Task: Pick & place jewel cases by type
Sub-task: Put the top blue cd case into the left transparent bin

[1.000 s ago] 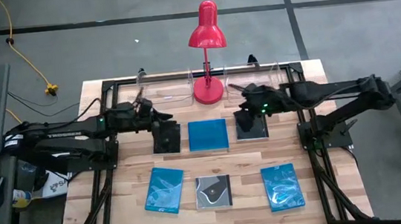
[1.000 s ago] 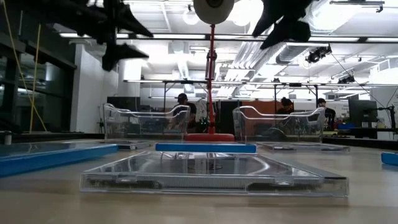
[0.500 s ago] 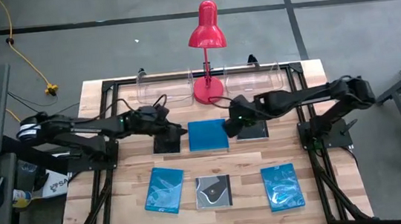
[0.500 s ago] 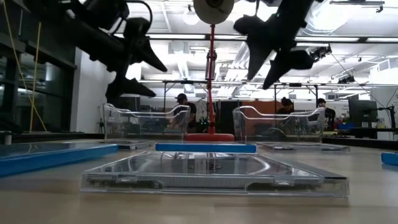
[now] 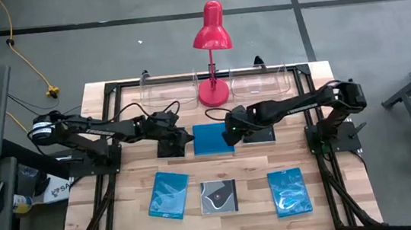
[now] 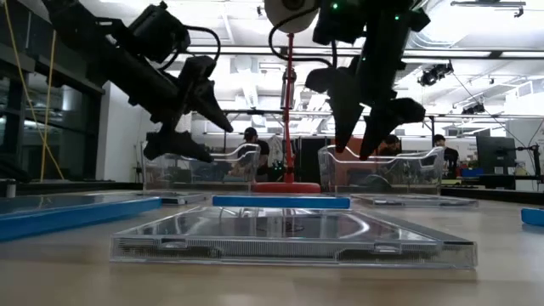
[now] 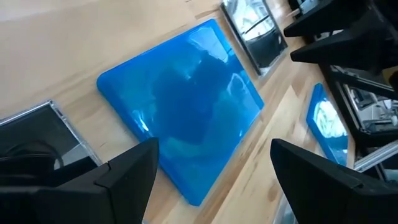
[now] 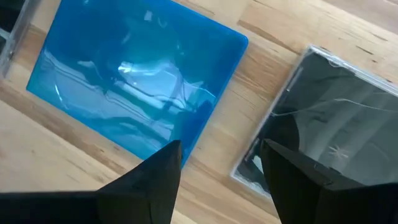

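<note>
High view: three blue jewel cases, three dark cases on table

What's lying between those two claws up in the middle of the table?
The plain blue case lies between the open left gripper and the open right gripper, flat on the wood. The high view shows it.

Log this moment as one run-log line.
left gripper: open, above plain blue square plastic case | right gripper: open, same case | nothing held
</note>
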Robot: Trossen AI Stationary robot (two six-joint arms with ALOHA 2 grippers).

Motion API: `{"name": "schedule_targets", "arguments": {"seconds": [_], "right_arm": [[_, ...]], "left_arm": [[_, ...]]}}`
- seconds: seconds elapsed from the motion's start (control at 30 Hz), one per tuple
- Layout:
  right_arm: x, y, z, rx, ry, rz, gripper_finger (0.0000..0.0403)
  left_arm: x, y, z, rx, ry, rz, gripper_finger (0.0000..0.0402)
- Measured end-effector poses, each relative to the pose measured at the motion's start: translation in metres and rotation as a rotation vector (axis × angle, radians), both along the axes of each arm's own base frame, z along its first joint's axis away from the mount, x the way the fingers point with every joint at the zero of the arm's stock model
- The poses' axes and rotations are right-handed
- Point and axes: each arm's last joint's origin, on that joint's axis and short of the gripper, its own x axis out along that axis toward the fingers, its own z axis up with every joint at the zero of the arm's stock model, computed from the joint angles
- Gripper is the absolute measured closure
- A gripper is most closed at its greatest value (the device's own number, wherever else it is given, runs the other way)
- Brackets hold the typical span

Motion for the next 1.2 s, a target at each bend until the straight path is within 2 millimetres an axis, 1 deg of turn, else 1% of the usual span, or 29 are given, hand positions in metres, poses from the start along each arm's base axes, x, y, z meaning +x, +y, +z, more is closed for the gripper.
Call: {"name": "schedule_targets", "arguments": {"seconds": [0.23,0.4,0.47,0.67,0.77,0.9,1.2], "right_arm": [[0.008,-0.001,-0.011,0.008,-0.006,-0.007,0.0200],[0.010,-0.001,-0.019,0.018,-0.016,-0.029,0.0200],[0.008,-0.001,-0.026,0.029,-0.032,-0.050,0.0200],[-0.004,0.002,-0.055,0.135,-0.089,-0.099,0.0200],[-0.008,0.003,-0.065,0.168,-0.129,-0.119,0.0200],[-0.009,0.004,-0.068,0.194,-0.167,-0.125,0.0200],[-0.007,0.004,-0.068,0.198,-0.186,-0.121,0.0200]], "left_arm": [[0.007,0.001,-0.005,0.001,-0.032,-0.006,0.0096],[0.008,0.001,-0.010,-0.002,-0.010,-0.012,0.0096],[0.009,0.001,-0.012,-0.006,-0.008,-0.019,0.0096],[0.012,0.001,-0.020,-0.024,0.013,-0.025,0.0096],[0.013,0.001,-0.026,-0.043,0.031,-0.019,0.0096],[0.015,0.001,-0.034,-0.066,0.054,-0.024,0.0096],[0.026,0.002,-0.049,-0.117,0.031,-0.029,0.0096]]}}
